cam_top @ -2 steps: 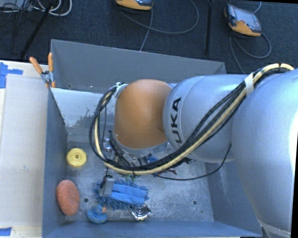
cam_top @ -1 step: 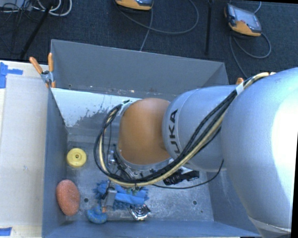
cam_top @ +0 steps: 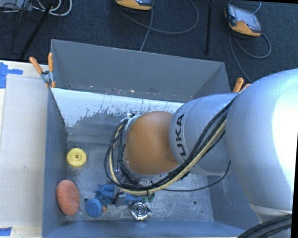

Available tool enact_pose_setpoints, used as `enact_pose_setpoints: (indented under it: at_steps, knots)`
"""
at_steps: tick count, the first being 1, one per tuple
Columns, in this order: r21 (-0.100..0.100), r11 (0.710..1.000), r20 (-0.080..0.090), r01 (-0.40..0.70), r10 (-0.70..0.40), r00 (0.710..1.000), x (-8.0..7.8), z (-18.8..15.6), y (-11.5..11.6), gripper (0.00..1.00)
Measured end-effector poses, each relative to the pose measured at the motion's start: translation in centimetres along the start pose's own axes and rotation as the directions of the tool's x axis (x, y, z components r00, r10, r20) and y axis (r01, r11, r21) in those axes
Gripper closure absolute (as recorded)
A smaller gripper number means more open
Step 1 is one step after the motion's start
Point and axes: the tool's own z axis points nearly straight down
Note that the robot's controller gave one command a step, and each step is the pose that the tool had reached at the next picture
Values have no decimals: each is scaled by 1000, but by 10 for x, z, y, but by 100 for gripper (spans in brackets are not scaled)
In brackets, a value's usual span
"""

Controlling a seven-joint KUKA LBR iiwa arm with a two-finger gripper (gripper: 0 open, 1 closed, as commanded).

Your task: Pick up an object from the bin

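Arm point(cam_top: 249, 144) reaching in from the right in the camera view, its silver body covering the right side of the grey metal bin point(cam_top: 136, 79). A rounded orange cover point(cam_top: 147, 141) on the wrist, ringed by black and yellow cables point(cam_top: 116, 154), hangs over the middle of the bin floor. The gripper point(cam_top: 132, 189) sits under that cover, low and near the front wall, and whether the claw is wide, narrow or holding anything cannot be told. Just beside it lies a small cluster: blue plastic pieces point(cam_top: 101, 199) to its left and a silver round metal part point(cam_top: 139, 210) right by the front wall. Which of these it is over cannot be told. Well apart to the left, a yellow disc point(cam_top: 76, 157) lies flat. An orange-red oval lump point(cam_top: 68, 197) rests in the front left corner.
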Motion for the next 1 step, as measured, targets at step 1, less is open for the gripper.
enact_pose_setpoints:
  at_steps: [1]
  knots:
    - [0, 1000, 0, -1, 1, 1000, 0, 0, 0, 100]
